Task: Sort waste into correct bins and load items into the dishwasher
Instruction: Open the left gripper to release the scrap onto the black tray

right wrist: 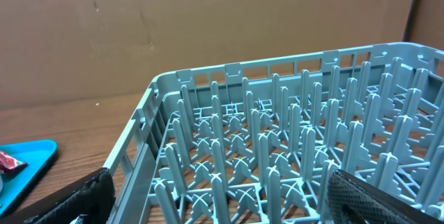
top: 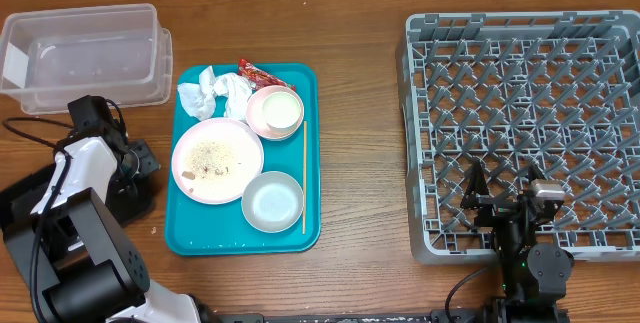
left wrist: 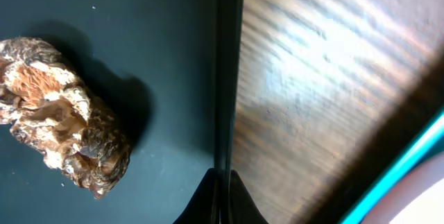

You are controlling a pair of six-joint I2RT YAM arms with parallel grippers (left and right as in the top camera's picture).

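Brown food scrap (left wrist: 62, 113) lying in the black tray (left wrist: 159, 30), L hand (left wrist: 220, 200) closed at the tray's rim.

My L wrist cam shows the L fingertips pressed together right at that rim, w/ bare bench (left wrist: 312, 78) beyond. Near it the teal tray (top: 200, 233) carries crumpled napkins (top: 215, 93), a red wrapper (top: 255, 71), a plate (top: 240, 143) w/ crumbs (top: 210, 158), a bowl (top: 275, 111) and a second bowl (top: 272, 201). Clear tub (top: 90, 58) sits at the far L. Well apart on the R is the grey rack (top: 410, 133); R hand (right wrist: 225, 200) hovers at its near edge, fingers spread wide apart.
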